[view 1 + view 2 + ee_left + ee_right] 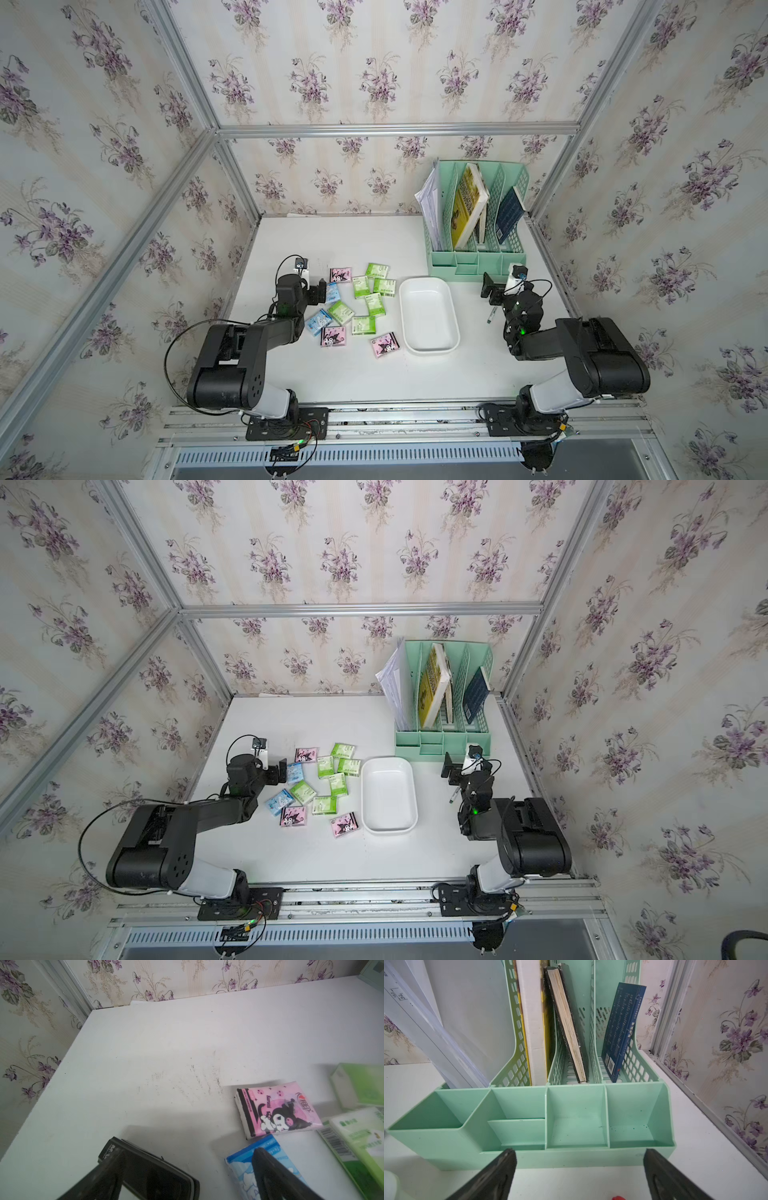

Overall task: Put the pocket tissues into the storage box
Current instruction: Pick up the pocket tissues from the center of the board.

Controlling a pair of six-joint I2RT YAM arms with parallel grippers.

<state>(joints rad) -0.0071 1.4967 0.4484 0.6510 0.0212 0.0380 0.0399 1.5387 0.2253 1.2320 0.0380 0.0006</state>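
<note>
Several pocket tissues (pixel 360 306) (pixel 328 785) lie loose on the white table, left of the storage box: green-white, pink and light blue packs. The storage box (pixel 428 281) (pixel 388 759) is a shallow white tub with nothing in it. My left gripper (pixel 319 291) (pixel 283 769) (pixel 185 1147) is open at the cluster's left edge. One of its fingers hangs over a light blue pack (pixel 236 1167), beside a pink pack (pixel 278 1109). Bare table and part of a black object lie between its jaws. My right gripper (pixel 489 287) (pixel 450 766) (pixel 579 1153) is open and holds nothing, right of the box.
A mint green file organizer (pixel 478 258) (pixel 571 1159) with books and papers stands at the back right, directly in front of the right gripper. A pen (pixel 491 316) (pixel 453 796) lies on the table under the right arm. Papered walls close three sides.
</note>
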